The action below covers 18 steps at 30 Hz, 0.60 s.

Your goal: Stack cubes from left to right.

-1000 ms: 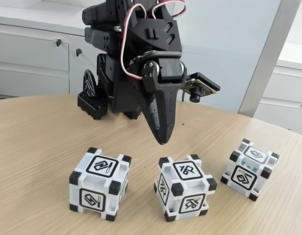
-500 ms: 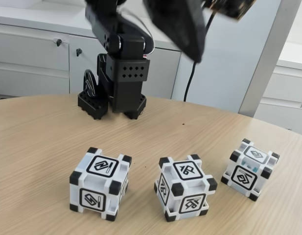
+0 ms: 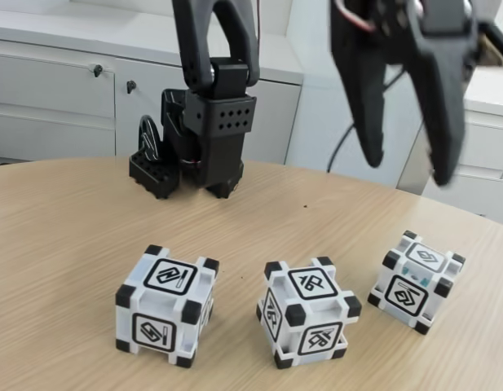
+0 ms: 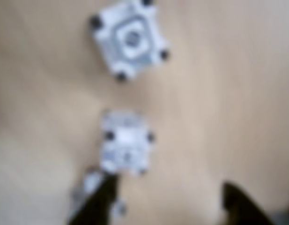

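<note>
Below the black fingers (image 3: 373, 122), three white cubes (image 3: 165, 305) (image 3: 306, 312) (image 3: 416, 281) with black corner blocks and black-framed glyphs are shown on a light wood-grain table (image 3: 63, 236).

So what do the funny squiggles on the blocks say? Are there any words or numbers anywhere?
No words or numbers can be read anywhere.
Left cube: black-framed line glyphs on top and front, picture-signs, not letters.
Middle cube: the same kind of glyphs.
Right cube: diamond-like glyphs.
Wrist view: the cubes are too blurred to read.
The open hand carries no label.
</note>
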Each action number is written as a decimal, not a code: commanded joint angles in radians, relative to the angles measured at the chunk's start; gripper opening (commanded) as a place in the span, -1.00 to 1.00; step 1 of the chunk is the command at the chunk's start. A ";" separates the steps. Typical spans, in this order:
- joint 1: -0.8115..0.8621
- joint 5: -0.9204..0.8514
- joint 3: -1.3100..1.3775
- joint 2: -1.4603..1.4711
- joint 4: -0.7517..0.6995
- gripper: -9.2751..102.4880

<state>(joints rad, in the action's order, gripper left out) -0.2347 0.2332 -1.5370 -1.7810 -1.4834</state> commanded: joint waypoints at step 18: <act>-0.107 -0.268 0.074 0.308 0.115 -0.17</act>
<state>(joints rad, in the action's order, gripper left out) -0.3451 -0.0077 -1.5110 -1.4680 -1.4113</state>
